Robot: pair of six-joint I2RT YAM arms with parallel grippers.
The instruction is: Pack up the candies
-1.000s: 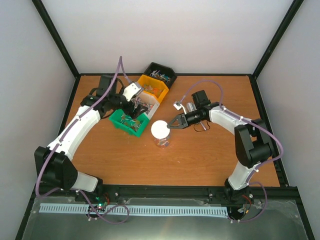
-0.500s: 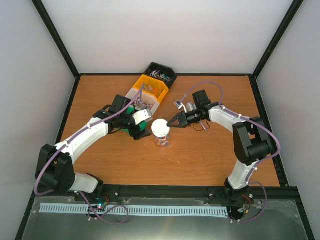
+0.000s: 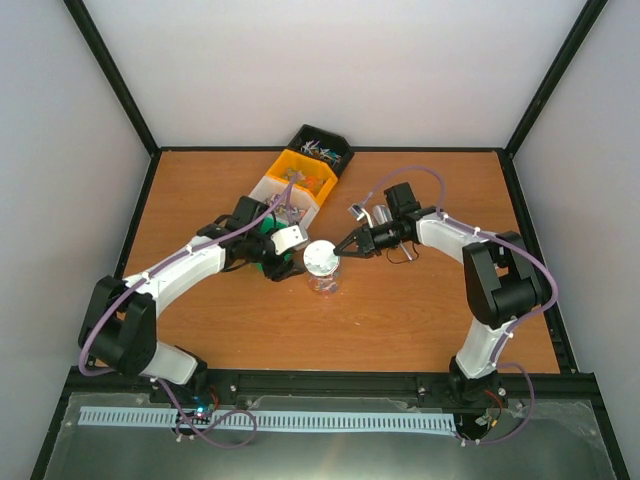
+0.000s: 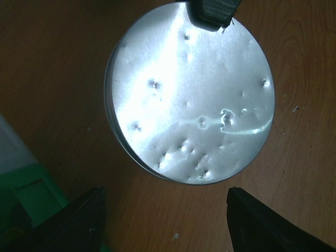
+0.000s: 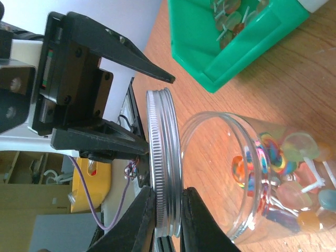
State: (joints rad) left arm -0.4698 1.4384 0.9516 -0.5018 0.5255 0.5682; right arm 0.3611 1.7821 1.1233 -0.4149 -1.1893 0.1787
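Note:
The candies show as coloured wrapped sweets in the bottom of the clear jar (image 5: 262,173), and more lie in the green bin (image 5: 231,31). My right gripper (image 5: 168,210) is shut on the rim of the round silver lid (image 5: 164,157), holding it just off the jar's mouth with a small gap. In the top view the lid (image 3: 321,256) covers the jar, with my right gripper (image 3: 340,250) at its right edge. My left gripper (image 4: 165,223) is open and empty beside the lid (image 4: 189,94), on its left (image 3: 296,252).
A row of bins runs diagonally behind the jar: black (image 3: 322,148), yellow (image 3: 305,176), white (image 3: 270,190), and a green one (image 3: 262,243) mostly hidden under my left arm. Black frame posts edge the wooden table (image 3: 400,310).
My left arm has swung from over the bins to the left side of the jar, its jaws narrowing somewhat. My right gripper has kept its hold on the lid over the jar.

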